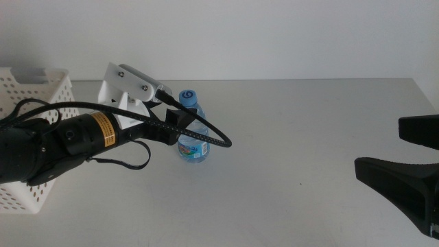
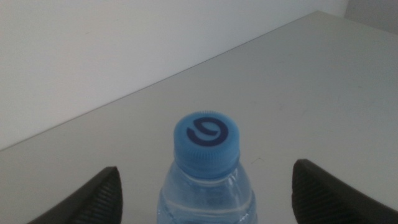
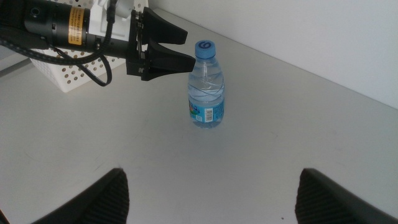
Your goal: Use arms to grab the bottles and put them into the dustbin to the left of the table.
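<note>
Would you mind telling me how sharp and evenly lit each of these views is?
Middle view: flat, even light, only a faint shadow beside the water bottle; the left gripper is crisp. Left wrist view: the blue cap is fairly sharp, the jaw tips soft. Right wrist view: the bottle is sharp, the right gripper blurred.

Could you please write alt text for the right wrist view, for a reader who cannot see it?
The left claw, open, reaches from a white basket toward a clear water bottle with a blue cap, standing upright on a grey table; its tips are beside the bottle's neck. The right claw waits open, apart from the bottle.
</note>
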{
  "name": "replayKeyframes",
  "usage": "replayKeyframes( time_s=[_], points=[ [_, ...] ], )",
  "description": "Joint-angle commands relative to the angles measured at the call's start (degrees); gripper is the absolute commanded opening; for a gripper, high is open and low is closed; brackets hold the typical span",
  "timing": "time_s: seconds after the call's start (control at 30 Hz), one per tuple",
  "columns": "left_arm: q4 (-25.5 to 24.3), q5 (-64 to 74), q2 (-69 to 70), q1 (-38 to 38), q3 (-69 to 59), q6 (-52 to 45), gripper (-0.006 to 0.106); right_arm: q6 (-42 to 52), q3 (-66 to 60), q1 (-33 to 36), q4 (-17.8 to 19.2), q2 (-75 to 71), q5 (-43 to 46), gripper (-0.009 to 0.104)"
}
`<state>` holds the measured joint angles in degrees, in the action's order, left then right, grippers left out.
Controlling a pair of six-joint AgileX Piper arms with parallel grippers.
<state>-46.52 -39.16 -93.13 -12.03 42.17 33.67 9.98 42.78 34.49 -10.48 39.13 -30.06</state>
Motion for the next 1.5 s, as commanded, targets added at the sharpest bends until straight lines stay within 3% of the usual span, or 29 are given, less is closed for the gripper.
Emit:
replayKeyframes(
  time_s=[0.0, 0.4, 0.9, 1.03, 1.27, 1.33, 1.47],
  points=[
    [2.9, -4.1, 0.3, 0.1, 2.6, 0.8, 0.093, 0.2, 1.4, 0.0, -0.1, 0.0, 3.9, 0.072],
    [3.9, -11.4, -12.3, 0.1, 6.8, -0.1, 0.093, 0.3, 1.4, 0.0, -0.1, 0.0, 3.9, 0.072],
    [11.8, -21.6, -21.7, 0.1, 6.8, -8.7, 0.092, 0.2, 1.4, 0.0, -0.1, 0.0, 3.9, 0.072],
    [12.2, -21.0, -21.7, 0.1, 6.9, -9.5, 0.075, 0.2, 1.4, 0.0, -0.1, 0.0, 3.9, 0.072],
    [11.3, -23.1, -21.5, 0.1, 5.8, -5.6, 0.016, 0.2, 1.4, 0.0, -0.1, 0.0, 3.9, 0.072],
    [9.8, -22.6, -20.7, 0.1, 5.5, -5.7, 0.005, 0.2, 1.4, 0.0, -0.1, 0.0, 3.9, 0.072],
    [7.2, -14.8, -15.1, -0.5, 5.5, -6.8, 0.000, 0.2, 1.4, 0.0, -0.1, 0.0, 3.9, 0.072]
  ],
)
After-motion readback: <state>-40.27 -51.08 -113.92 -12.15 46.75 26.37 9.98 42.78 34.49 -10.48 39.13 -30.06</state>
